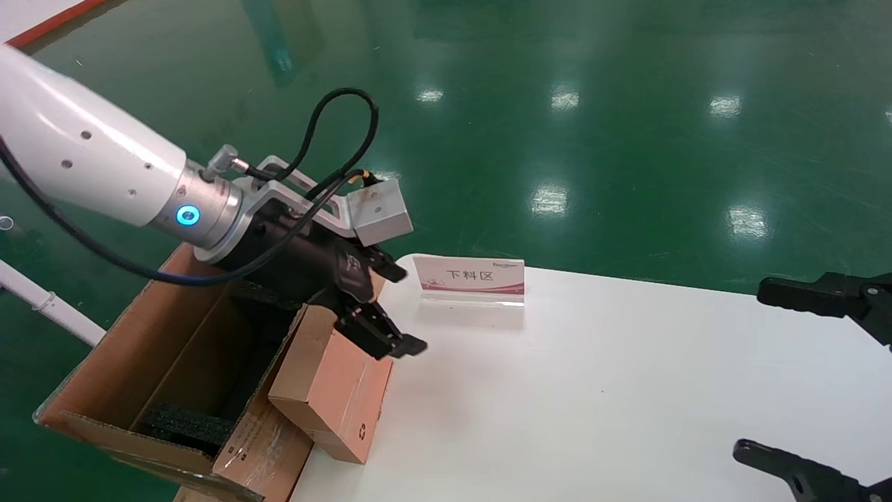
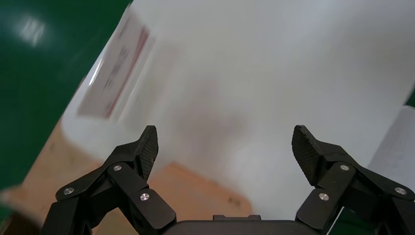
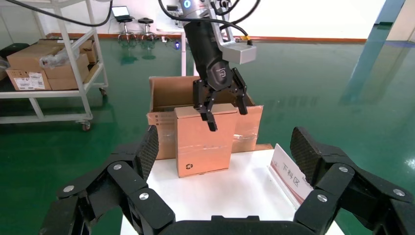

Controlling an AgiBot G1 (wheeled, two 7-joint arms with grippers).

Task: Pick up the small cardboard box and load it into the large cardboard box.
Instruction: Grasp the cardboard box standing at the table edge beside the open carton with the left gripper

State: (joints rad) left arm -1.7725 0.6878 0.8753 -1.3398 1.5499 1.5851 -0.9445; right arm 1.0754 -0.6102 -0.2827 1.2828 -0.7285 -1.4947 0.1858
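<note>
Head view: left end effector released above small cardboard box leaning on large cardboard box.

Matt brown cardboard on small cardboard box and large cardboard box, glossy tape on flap; smooth white table; floor glossy green, probably epoxy

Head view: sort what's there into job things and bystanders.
Job:
- small cardboard box, leaning on the carton's flap
- large cardboard box
- left gripper, open above the small box

Bystanders:
- red-and-white sign on the white table
- right gripper, open and idle at the table's right side
</note>
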